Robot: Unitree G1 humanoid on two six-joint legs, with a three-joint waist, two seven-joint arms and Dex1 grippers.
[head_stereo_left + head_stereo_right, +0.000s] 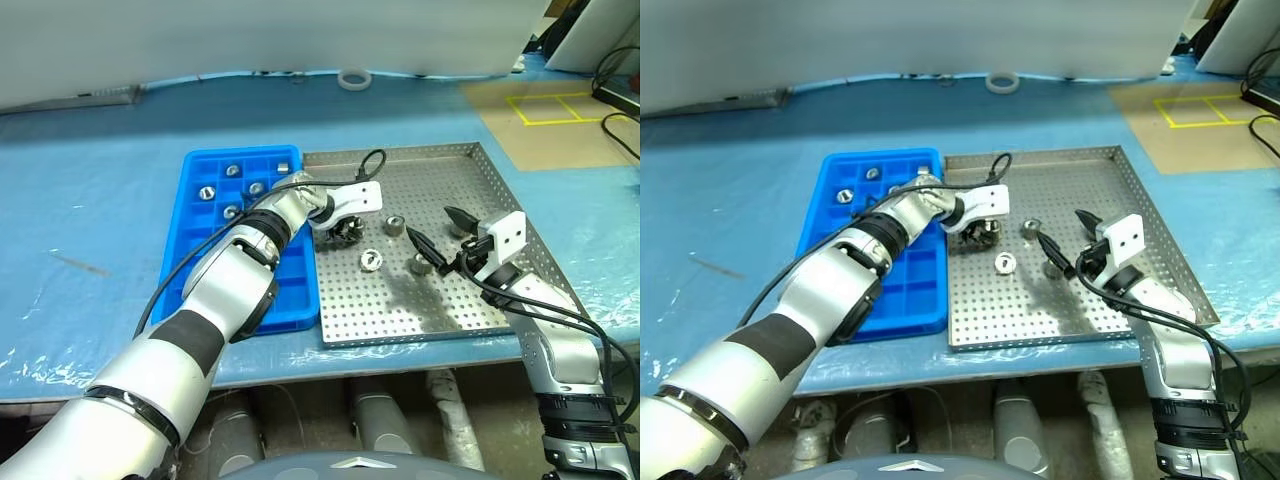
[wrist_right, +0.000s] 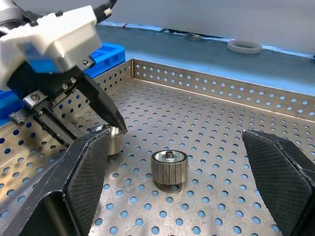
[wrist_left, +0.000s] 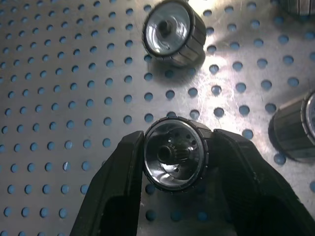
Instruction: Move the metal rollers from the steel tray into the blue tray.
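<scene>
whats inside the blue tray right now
The blue tray holds about five metal rollers in separate compartments near its far end. The left arm crosses over the middle, so some compartments there are covered and their contents cannot be seen.

Both head cameras look down on the steel tray; wrist cameras view it, seemingly, close-up.

Silver perforated steel tray, bright blue gridded blue tray, shiny rollers.
</scene>
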